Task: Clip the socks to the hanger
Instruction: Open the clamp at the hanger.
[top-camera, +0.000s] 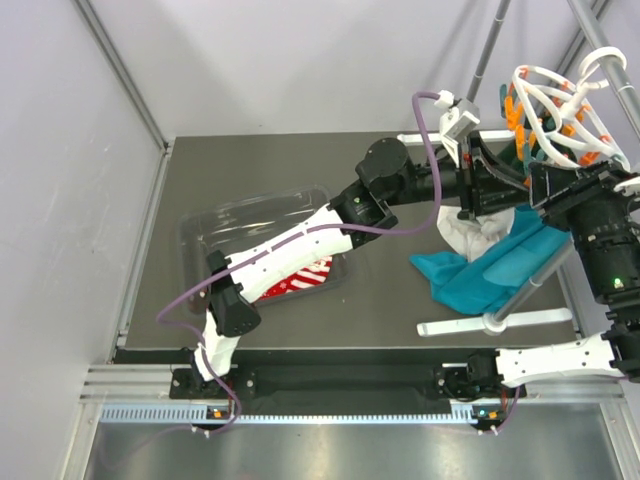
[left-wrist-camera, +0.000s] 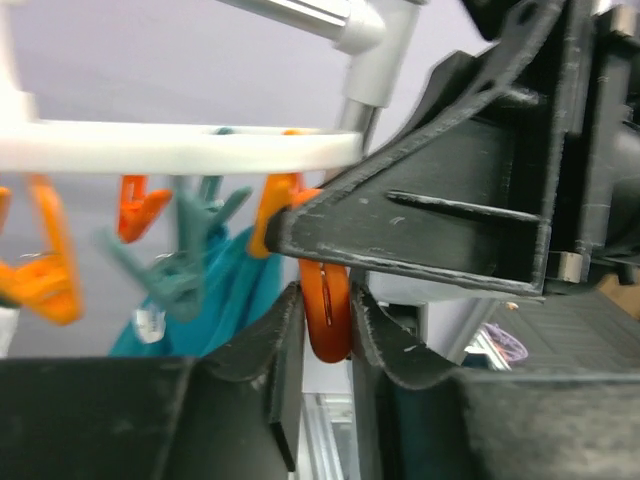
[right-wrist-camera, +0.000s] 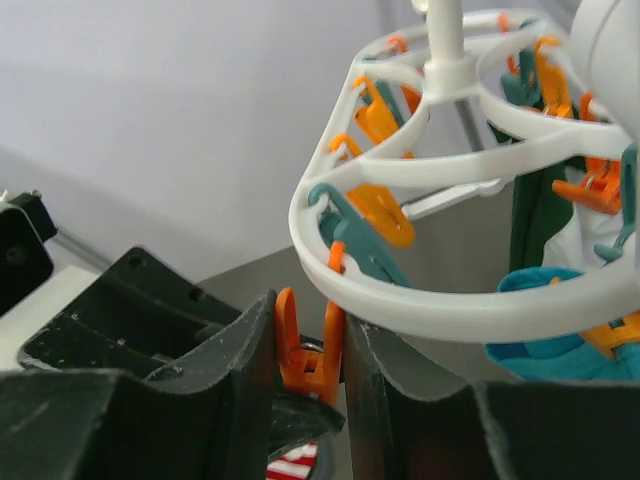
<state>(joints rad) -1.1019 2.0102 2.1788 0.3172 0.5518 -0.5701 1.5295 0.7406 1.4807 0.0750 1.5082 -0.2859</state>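
Left gripper (left-wrist-camera: 327, 297) clamps an orange peg (left-wrist-camera: 325, 335) hanging under the hanger (left-wrist-camera: 180, 145). Right gripper (right-wrist-camera: 308, 318) squeezes what seems the same peg. Striped sock (top-camera: 300, 280) lies in the tray (top-camera: 255, 200), well below and left of both, under the left arm (top-camera: 290, 245).

Bright, even light; hanger (left-wrist-camera: 170, 145) and pegs (left-wrist-camera: 45, 270) blurred — close-up.

Crowded at right rear: hanger (top-camera: 548, 92) ring, dangling pegs (right-wrist-camera: 385, 215), slanting rack pole (top-camera: 530, 287), teal cloth (top-camera: 480, 275). Open table (top-camera: 390, 295) centre; clear tray (top-camera: 250, 205) blocking left.
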